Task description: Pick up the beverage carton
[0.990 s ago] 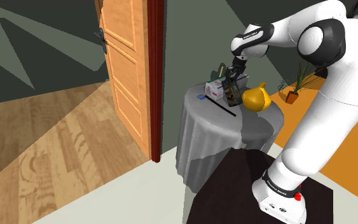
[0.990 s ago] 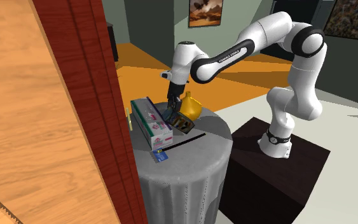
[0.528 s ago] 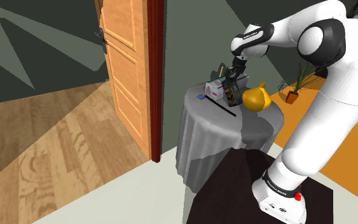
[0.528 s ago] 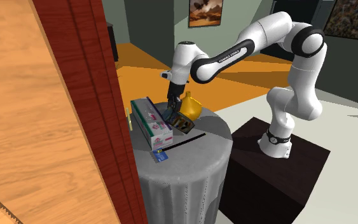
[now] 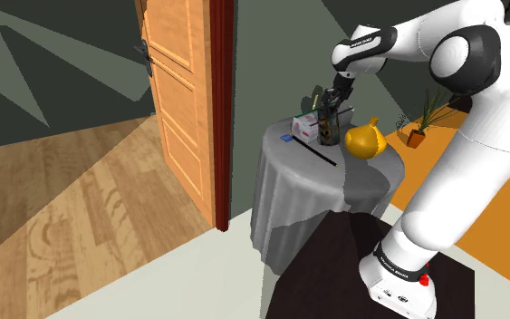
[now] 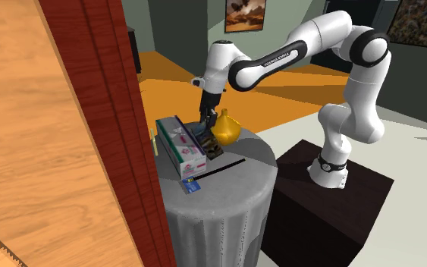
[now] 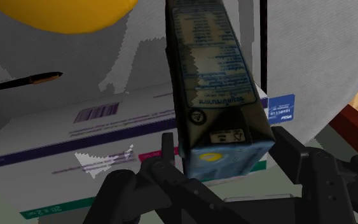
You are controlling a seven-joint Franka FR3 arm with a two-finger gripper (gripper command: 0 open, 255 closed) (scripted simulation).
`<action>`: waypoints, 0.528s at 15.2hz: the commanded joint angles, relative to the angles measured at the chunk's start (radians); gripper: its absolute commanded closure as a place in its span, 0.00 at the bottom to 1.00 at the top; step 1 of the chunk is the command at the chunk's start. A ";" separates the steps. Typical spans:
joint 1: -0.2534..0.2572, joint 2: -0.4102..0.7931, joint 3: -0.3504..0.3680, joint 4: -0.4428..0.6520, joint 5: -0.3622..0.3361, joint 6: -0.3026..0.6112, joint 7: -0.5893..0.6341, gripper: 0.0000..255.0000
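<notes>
The end effector (image 7: 225, 151) is seen closed about the top of the dark beverage carton (image 7: 217, 95), one finger pressed against each side, so the carton is held. Against the pictures of a second and half a second ago, the end effector (image 5: 331, 109) has been raised, and the carton (image 5: 327, 131) has been carried up with it. It now hangs between the white box (image 5: 305, 129) and the yellow gourd-shaped thing (image 5: 363, 140). Whether its lower end is wholly clear of the surface (image 6: 234, 183) cannot be told. The grasp is judged to be made and the lift begun, with only further raising left.

Counted outward:
- One carton (image 6: 210, 146) is found.
- One white box (image 7: 88, 140) with purple stripes lies beside it.
- One blue card (image 7: 280, 108) lies at the box's edge.
- One yellow gourd-shaped thing (image 6: 225, 130) stands alongside.
- One thin black rod (image 5: 316, 154) lies across the cloth.
- One black pen (image 7: 25, 81) with an orange tip lies farther off.

All are borne by a single round, grey-draped surface.
</notes>
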 commanded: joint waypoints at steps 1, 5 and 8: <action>0.001 -0.005 0.000 0.025 -0.005 -0.028 0.005 1.00; 0.002 -0.018 0.001 0.067 -0.015 -0.080 0.013 1.00; 0.003 -0.025 0.001 0.100 -0.021 -0.119 0.018 1.00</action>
